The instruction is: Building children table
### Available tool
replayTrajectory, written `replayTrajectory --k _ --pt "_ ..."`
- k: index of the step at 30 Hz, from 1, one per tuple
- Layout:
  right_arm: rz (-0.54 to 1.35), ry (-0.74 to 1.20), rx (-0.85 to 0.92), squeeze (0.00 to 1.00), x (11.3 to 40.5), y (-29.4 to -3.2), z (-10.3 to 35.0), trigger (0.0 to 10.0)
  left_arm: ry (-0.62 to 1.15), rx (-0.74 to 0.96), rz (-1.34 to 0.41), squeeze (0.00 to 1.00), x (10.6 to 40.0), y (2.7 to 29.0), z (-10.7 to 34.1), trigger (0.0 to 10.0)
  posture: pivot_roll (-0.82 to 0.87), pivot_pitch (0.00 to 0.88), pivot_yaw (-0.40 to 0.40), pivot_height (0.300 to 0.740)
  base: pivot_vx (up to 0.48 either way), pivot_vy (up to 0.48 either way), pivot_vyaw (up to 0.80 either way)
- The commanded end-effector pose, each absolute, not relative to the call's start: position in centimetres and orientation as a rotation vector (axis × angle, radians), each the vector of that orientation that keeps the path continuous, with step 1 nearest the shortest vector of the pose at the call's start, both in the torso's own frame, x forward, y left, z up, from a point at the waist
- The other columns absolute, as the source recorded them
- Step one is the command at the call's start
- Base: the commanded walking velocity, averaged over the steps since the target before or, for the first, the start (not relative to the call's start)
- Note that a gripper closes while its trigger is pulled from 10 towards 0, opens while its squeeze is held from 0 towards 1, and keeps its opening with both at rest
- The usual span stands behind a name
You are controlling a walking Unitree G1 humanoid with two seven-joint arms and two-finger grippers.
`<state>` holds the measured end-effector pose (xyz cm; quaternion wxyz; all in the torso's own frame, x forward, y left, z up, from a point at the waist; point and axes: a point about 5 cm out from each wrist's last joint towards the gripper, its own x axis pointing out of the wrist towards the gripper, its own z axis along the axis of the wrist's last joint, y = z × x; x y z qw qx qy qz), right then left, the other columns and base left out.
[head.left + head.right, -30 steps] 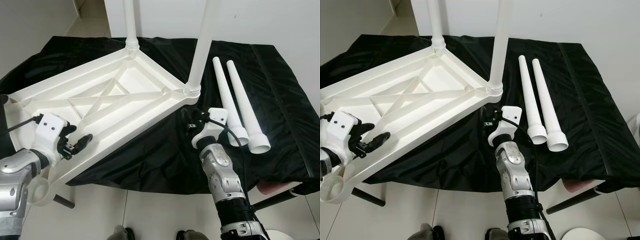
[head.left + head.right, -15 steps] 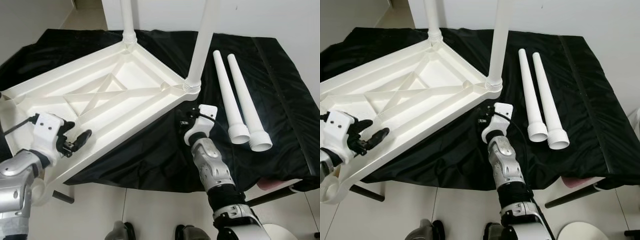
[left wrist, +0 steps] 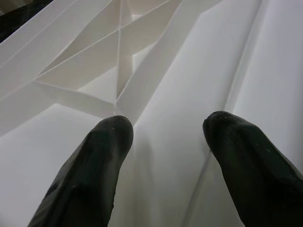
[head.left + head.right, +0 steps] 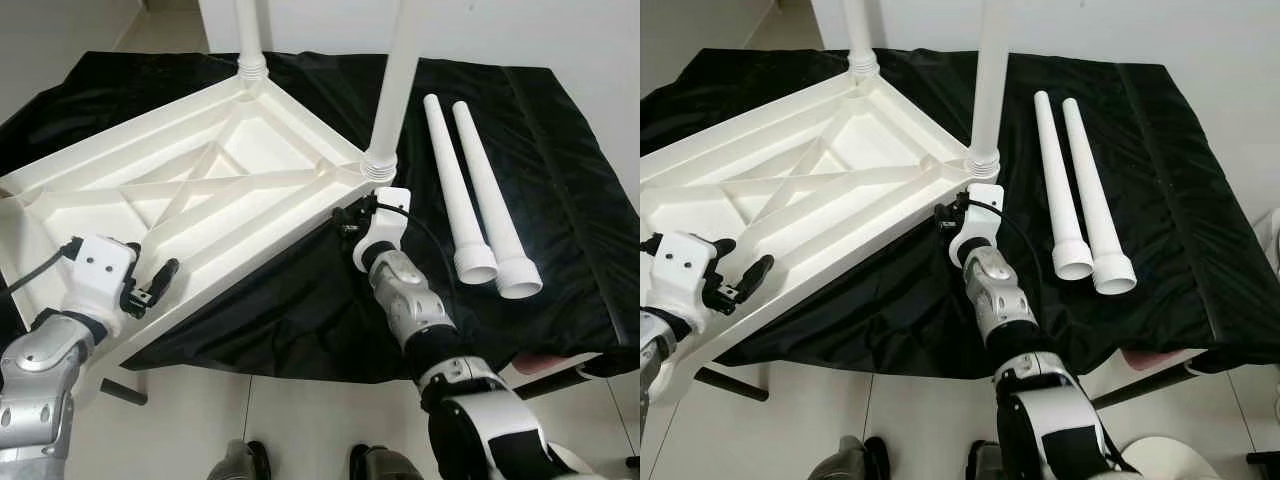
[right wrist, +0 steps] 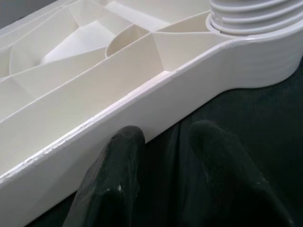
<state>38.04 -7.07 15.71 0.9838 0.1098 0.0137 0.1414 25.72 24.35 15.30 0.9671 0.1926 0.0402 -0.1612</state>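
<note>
The right tool (image 4: 350,218), its black fingers (image 5: 118,184) slightly apart and holding nothing, sits at the rim of the upside-down white plastic children tabletop (image 4: 200,190), just beside the corner where a white leg (image 4: 392,90) stands upright. The left tool (image 4: 155,285), fingers apart, is just inside the near rim. Two loose white tapered legs (image 4: 480,190) lie side by side on the black cloth (image 4: 560,200) over the table.

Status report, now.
Left pincer open at upturned tabletop's near edge. Right pincer at its corner. Two spare legs on cloth. Nothing blocking.
</note>
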Motion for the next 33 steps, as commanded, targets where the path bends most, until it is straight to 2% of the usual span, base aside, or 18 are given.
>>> replayTrajectory --k 1,5,11,14,16,24,28,30,33 --pt "0.298 0.038 0.217 0.00 38.2 -6.7 15.7 10.0 0.274 0.344 -0.407 0.00 24.4 23.5 11.5 10.0 -0.06 0.232 0.027 0.740 0.000 0.000 0.00" --pt "0.315 0.029 0.185 0.00 39.0 -6.3 16.6 10.0 0.304 0.284 -0.526 0.00 23.6 21.2 10.8 10.0 -0.05 0.232 0.031 0.740 0.000 0.000 0.00" --pt "0.312 -0.028 0.148 0.00 39.7 -6.2 18.1 10.0 0.303 0.238 -0.615 0.00 23.0 18.9 10.5 10.0 -0.05 0.230 0.036 0.740 0.000 0.000 0.00" --pt "0.278 -0.095 0.181 0.00 40.0 -6.6 19.5 10.0 0.244 0.143 -0.652 0.00 23.3 16.6 11.4 10.0 -0.05 0.228 0.040 0.740 0.000 0.000 0.00" --pt "0.264 -0.125 0.186 0.00 40.1 -6.7 19.8 10.0 0.219 0.124 -0.648 0.00 23.6 16.1 11.8 10.0 -0.05 0.227 0.042 0.740 0.000 0.000 0.00" --pt "0.208 -0.204 0.221 0.00 39.9 -7.9 19.9 10.0 0.164 0.087 -0.618 0.00 23.9 15.7 12.8 10.0 -0.05 0.224 0.048 0.740 0.000 0.000 0.00" --pt "0.147 -0.247 0.221 0.00 39.5 -9.5 19.3 10.0 0.130 0.070 -0.606 0.00 23.9 16.2 13.5 10.0 -0.05 0.221 0.048 0.740 0.000 0.000 0.00" --pt "0.103 -0.288 0.198 0.00 38.5 -11.4 18.1 10.0 0.085 0.081 -0.604 0.00 23.9 17.4 14.5 10.0 -0.05 0.211 0.046 0.740 0.000 0.000 0.00" --pt "0.077 -0.326 0.182 0.00 37.4 -12.7 17.2 10.0 0.043 0.066 -0.628 0.00 23.6 18.2 15.4 10.0 -0.05 0.206 0.044 0.740 0.000 0.000 0.00"
